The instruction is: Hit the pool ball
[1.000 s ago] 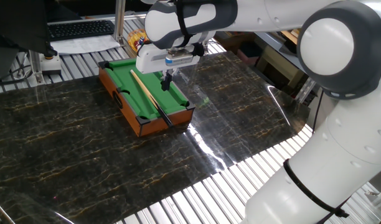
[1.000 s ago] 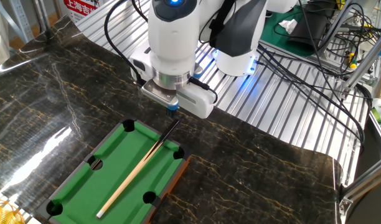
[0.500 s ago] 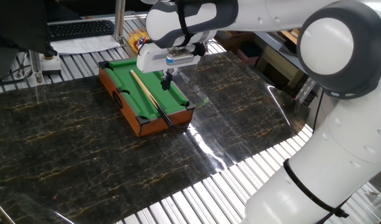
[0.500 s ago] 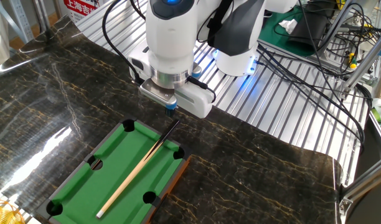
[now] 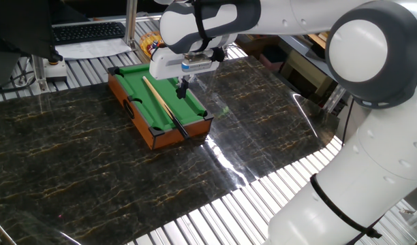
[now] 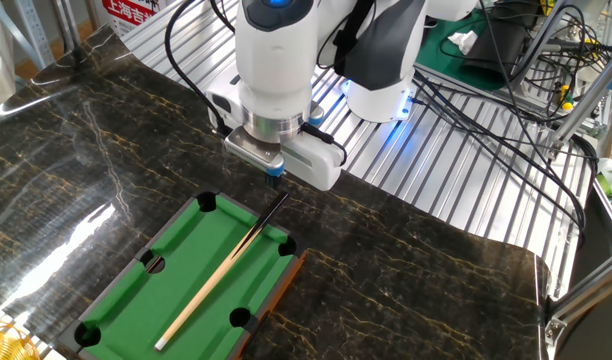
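A small wooden pool table [image 5: 169, 139] with green felt stands on the dark marble top; it also shows in the other fixed view [image 6: 288, 279]. A wooden cue stick [image 5: 163, 105] lies lengthwise on the felt, its dark butt over the near end rail [image 6: 222, 271]. My gripper [image 5: 183, 86] hangs just above that end of the table, beside the cue's butt and not touching it [image 6: 275, 177]. Its fingers look closed together and hold nothing. No orange pool ball shows in either view.
A yellow net bag of coloured balls [image 5: 148, 45] lies behind the table, its edge also showing in the other fixed view [image 6: 4, 341]. A keyboard [image 5: 86, 30] and papers sit at the back. The robot base [image 6: 381, 70] and cables [image 6: 506, 110] stand on the ribbed metal surface.
My gripper has stayed still above the table's end. The cue stick and table have not moved.
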`<state>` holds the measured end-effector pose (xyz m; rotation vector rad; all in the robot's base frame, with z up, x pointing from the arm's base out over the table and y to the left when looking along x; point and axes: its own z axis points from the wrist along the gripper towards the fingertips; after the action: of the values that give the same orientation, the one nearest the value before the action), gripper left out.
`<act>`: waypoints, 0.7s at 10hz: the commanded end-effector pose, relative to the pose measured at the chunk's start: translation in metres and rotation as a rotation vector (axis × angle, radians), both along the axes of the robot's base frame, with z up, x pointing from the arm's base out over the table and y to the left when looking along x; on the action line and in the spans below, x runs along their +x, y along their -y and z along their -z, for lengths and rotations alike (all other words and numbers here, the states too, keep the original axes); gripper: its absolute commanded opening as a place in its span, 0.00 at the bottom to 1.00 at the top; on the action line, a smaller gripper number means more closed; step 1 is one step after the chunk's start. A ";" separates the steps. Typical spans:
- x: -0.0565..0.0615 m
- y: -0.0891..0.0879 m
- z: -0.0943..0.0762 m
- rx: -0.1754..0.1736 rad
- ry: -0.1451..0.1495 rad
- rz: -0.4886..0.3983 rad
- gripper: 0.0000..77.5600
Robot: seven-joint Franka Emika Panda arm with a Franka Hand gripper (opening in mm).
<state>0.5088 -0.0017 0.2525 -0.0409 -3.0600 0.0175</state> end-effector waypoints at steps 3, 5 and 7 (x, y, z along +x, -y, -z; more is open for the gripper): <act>0.001 0.000 -0.001 -0.004 0.016 0.004 0.02; 0.001 0.000 -0.001 -0.006 0.019 0.003 0.02; 0.001 -0.001 0.000 -0.007 0.019 0.000 0.02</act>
<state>0.5088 -0.0017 0.2525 -0.0429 -3.0611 0.0185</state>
